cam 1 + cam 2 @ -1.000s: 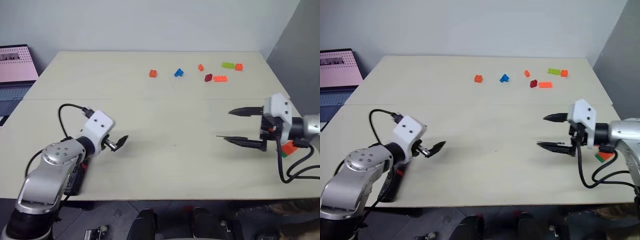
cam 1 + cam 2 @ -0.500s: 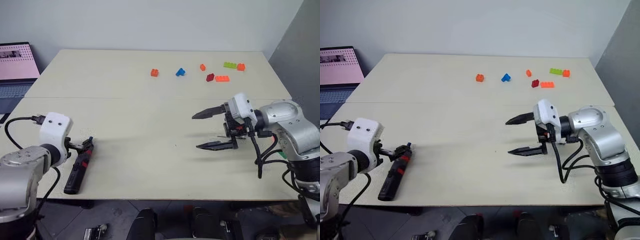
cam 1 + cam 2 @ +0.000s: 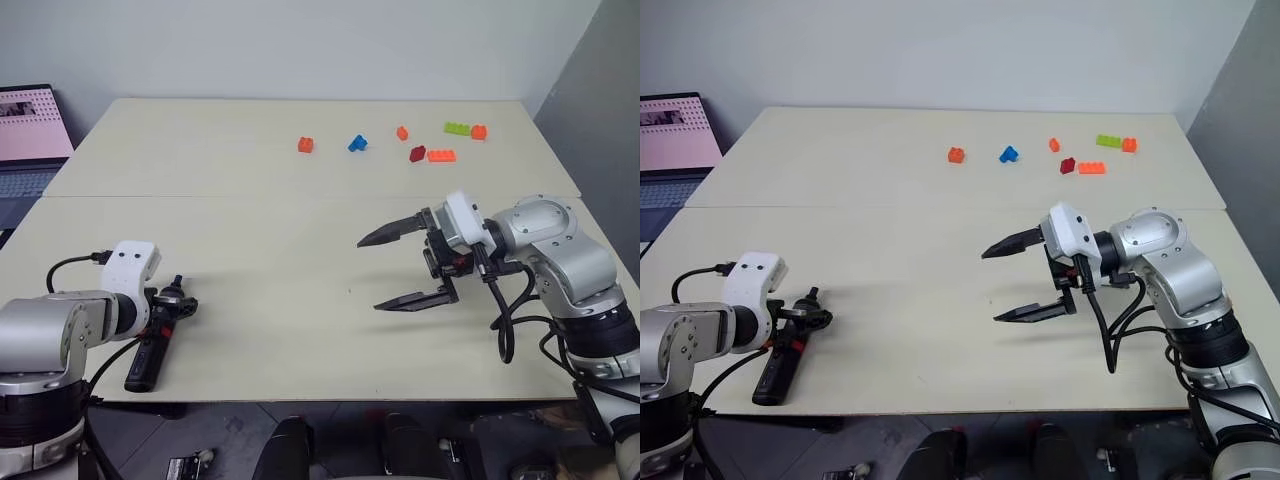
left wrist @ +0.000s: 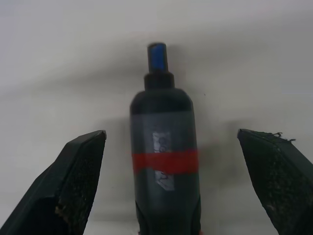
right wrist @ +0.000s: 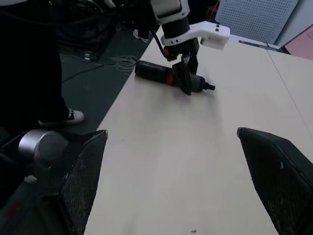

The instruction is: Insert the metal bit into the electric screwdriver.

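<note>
Left eye view: electric screwdriver (image 3: 152, 346) lies flat on the table (image 3: 250, 230) in the lower left of the frame, close to the near edge, nose end toward frame centre. Black pen-shaped body, red band near the nose. In the left wrist view (image 4: 165, 166) the band wraps the barrel under a pale label, and a short collar ends in a blue-looking tip.

Left gripper (image 3: 172, 302) is pitched down over the nose end, fingers spread wide, one on each side of the barrel. In the left wrist view both fingertips (image 4: 83, 161) stand clear of the body, so no grip. White wrist housing with a black cable looping behind it.

Right gripper (image 3: 385, 270) sits right of frame centre, above the table, pointing toward frame left, roughly level. Fingers wide apart, one above the other, nothing between them. Arm bent in from the right edge, cables hanging below the wrist.

Metal bit: can't pick it out.

Upper right of centre, far side of the table: scattered toy bricks (image 3: 433, 156) in orange, blue, dark red and green. Laptop (image 3: 28, 130) with a pink screen at the upper left edge.

No containers on the table.
</note>
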### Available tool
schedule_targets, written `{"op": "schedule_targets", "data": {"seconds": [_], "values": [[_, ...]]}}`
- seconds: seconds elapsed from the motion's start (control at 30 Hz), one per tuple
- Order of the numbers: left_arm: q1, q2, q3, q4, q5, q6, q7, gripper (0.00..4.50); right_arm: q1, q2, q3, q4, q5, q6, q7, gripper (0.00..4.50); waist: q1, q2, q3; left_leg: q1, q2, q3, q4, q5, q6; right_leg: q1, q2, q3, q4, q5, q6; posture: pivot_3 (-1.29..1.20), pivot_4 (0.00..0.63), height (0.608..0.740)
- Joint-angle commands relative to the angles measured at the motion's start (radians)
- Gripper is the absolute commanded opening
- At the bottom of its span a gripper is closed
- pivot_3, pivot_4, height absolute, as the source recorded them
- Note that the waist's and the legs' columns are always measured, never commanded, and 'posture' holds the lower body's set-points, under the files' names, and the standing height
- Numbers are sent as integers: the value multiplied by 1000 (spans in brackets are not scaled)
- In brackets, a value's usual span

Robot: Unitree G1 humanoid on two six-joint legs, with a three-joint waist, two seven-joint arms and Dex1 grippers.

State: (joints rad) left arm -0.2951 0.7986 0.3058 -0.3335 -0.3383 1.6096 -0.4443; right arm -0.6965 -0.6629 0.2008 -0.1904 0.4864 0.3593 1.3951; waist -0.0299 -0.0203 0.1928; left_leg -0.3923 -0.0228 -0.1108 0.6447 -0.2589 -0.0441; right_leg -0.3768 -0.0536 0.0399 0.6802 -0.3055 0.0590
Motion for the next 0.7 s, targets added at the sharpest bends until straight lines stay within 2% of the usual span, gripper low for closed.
{"op": "schedule_targets", "data": {"seconds": [0.03, 0.3, 0.5, 0.7], "values": [[-40, 19, -18, 35, -20, 5, 18, 4500, -9, -7, -18, -43, 18, 8, 1, 4485, 0, 0, 0, 0, 0, 0, 0, 0, 0, 0, 0, 0, 0, 0, 0, 0, 150, 740], [-151, 50, -57, 191, -57, 5, 29, 4500, -11, -7, -38, -67, 46, 37, -7, 4485, 0, 0, 0, 0, 0, 0, 0, 0, 0, -1, 0, 0, 0, 0, 0, 0, 150, 740], [-183, 70, -96, 258, -84, 5, 29, 4500, -57, 2, -81, -84, 128, 102, -23, 4485, -2, 0, 0, -3, 0, 0, 0, 1, -2, -4, 0, 1, 1, 0, 0, 0, 150, 740], [-201, 91, -134, 291, -122, 5, 27, 4500, -56, -7, -83, -94, 130, 105, -27, 4485, -1, 0, 0, -3, 0, 0, 0, 1, -1, -4, 0, 0, 1, 0, 0, 0, 150, 740]]}}
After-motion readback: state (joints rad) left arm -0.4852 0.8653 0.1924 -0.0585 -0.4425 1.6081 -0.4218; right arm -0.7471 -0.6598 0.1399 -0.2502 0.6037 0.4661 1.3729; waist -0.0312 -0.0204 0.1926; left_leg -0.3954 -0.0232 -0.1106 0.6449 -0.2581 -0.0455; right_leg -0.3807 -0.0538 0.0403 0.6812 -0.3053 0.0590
